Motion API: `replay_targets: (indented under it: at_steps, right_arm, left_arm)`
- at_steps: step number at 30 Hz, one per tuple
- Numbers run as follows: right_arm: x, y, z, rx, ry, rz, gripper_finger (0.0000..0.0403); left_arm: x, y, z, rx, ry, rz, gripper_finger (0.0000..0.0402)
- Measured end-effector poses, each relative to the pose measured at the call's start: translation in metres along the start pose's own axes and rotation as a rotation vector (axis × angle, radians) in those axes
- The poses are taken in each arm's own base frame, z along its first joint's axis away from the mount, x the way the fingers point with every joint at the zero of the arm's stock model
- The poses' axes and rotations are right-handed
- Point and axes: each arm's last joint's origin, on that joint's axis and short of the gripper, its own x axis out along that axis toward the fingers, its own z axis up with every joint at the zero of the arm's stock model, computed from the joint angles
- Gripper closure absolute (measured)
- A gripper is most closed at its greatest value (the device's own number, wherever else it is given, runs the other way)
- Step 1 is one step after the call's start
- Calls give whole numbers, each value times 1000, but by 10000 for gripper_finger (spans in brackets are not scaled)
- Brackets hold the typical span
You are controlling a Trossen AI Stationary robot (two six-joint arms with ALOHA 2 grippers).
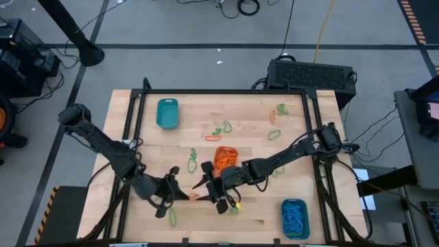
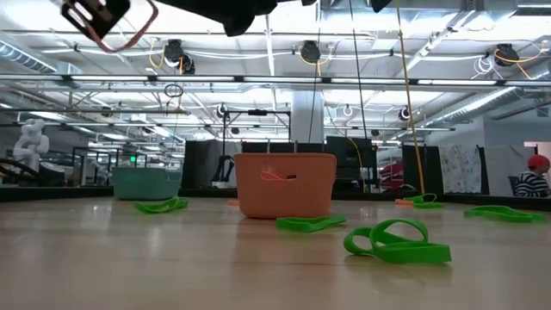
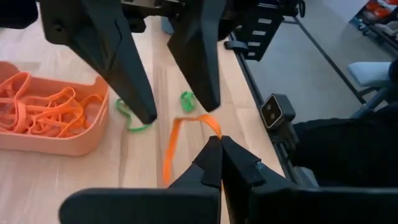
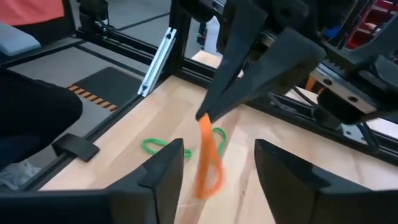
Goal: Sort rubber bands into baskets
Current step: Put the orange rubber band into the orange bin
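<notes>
My left claw (image 3: 221,148) is clamped on an orange rubber band (image 4: 208,160) hanging lengthwise above the counter (image 1: 254,213), my right claw (image 4: 217,163) spread apart facing it.

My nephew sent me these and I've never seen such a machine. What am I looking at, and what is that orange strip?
Two robot arms work over a wooden table. One picture looks down from above, one looks level across the tabletop, two from the wrists. The left tool pinches an orange rubber band, which dangles; the right tool stands open around it. Loose green bands lie about, with an orange basket of orange bands, a teal basket, and one holding blue bands.
</notes>
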Motion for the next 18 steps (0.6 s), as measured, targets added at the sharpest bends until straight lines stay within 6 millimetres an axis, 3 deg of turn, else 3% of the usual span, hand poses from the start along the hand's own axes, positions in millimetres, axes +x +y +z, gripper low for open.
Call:
replay_targets:
  at_steps: [6,10,14,18]
  right_arm:
    - [0,-2,-2,-5,19,7,201]
    - [0,-4,-5,-8,43,3,220]
    - [0,-8,-6,-20,50,-7,280]
    - [0,-9,-9,-76,73,-6,374]
  left_arm:
    - [3,8,5,-9,-16,6,400]
    - [4,11,7,-4,-22,19,400]
    - [4,13,8,-8,-14,8,400]
    - [4,13,7,-8,-12,8,400]
